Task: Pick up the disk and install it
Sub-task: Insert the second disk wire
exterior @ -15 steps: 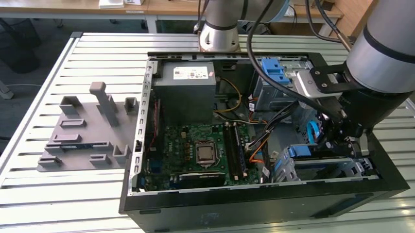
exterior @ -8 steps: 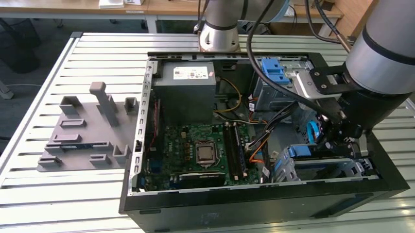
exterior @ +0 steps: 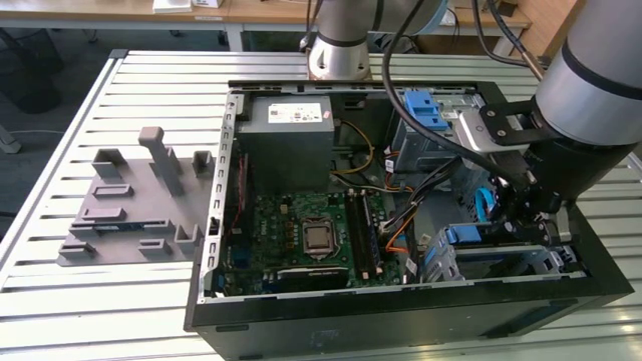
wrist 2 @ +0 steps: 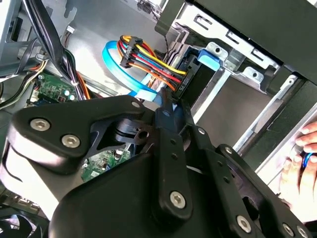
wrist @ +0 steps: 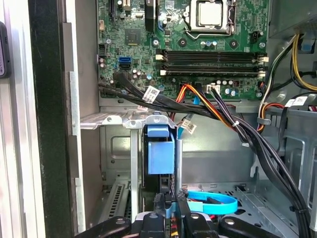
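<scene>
While my hand (wrist: 171, 206) sits part open at the disk (wrist: 161, 156), I judge it rigid, weighty, shock-sensitive; grip its blue carrier.

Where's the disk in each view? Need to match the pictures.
Exterior view: the disk, blue carrier showing in the drive cage at the exterior view's right, beside the motherboard.
First wrist view: disk in the cage, between the motherboard and the cable loop.
Second wrist view: disk, blue tab beside the multicoloured power wires.
Shared landmark: light-blue cable loop.
</scene>
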You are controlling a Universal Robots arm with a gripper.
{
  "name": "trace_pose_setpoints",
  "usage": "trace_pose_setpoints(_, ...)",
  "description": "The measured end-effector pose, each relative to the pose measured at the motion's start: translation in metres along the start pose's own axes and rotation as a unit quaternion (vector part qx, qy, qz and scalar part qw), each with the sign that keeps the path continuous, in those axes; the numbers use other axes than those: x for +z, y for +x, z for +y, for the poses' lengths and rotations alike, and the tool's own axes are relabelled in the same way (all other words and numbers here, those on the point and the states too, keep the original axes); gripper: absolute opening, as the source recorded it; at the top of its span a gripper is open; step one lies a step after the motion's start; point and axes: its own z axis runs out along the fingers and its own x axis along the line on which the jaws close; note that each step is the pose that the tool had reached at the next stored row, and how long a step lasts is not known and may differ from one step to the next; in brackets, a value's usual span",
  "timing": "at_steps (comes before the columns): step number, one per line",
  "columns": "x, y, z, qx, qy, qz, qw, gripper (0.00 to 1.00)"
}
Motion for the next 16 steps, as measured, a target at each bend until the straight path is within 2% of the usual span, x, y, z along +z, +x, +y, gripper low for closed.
trace_pose_setpoints(13,-0.0095,-0.0005,-0.0012,0.0,-0.0002,0.0001,1.0,0.24)
trace_pose_setpoints(16,-0.0117,-0.0006,-0.002,0.0,-0.0017,0.0,1.0,0.24)
